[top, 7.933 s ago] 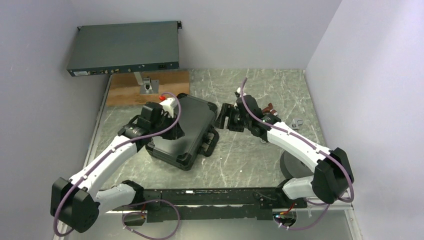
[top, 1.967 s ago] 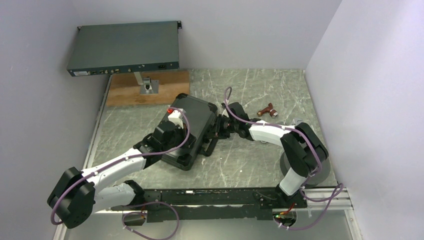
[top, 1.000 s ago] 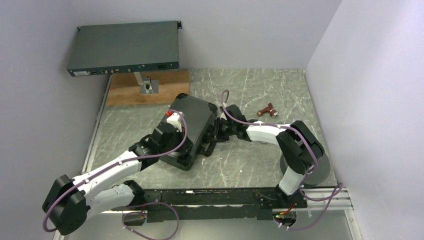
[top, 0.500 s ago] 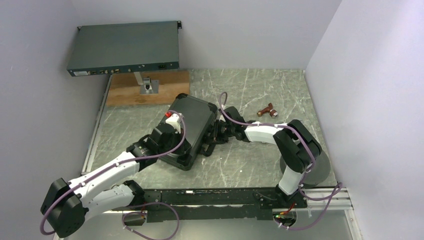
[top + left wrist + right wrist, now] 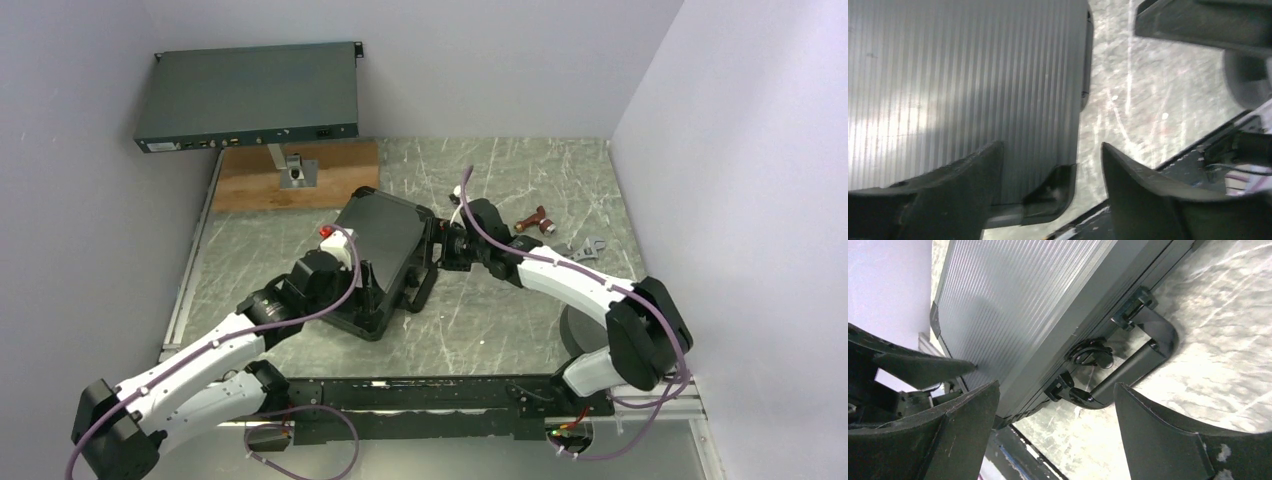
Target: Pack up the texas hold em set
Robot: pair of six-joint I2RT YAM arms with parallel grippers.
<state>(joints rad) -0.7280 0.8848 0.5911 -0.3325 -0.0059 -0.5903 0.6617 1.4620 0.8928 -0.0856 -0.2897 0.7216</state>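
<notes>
Sizing up the case here: hard ribbed plastic, stiff, and I'd guess properly heavy if the chips are inside, so the slick lid is no place to pinch. The handle is the obvious grab, a bar sticking out of one long edge. The case lies lid-up on the table, looks shut, just on the near side of the wood board. Its long axis runs away from the board toward my bases, a bit skewed. The handle edge faces right, away from the board. My left tool hangs fingers apart over the corner farthest from the board. My right tool is spread wide above the handle. Neither is gripping anything.
</notes>
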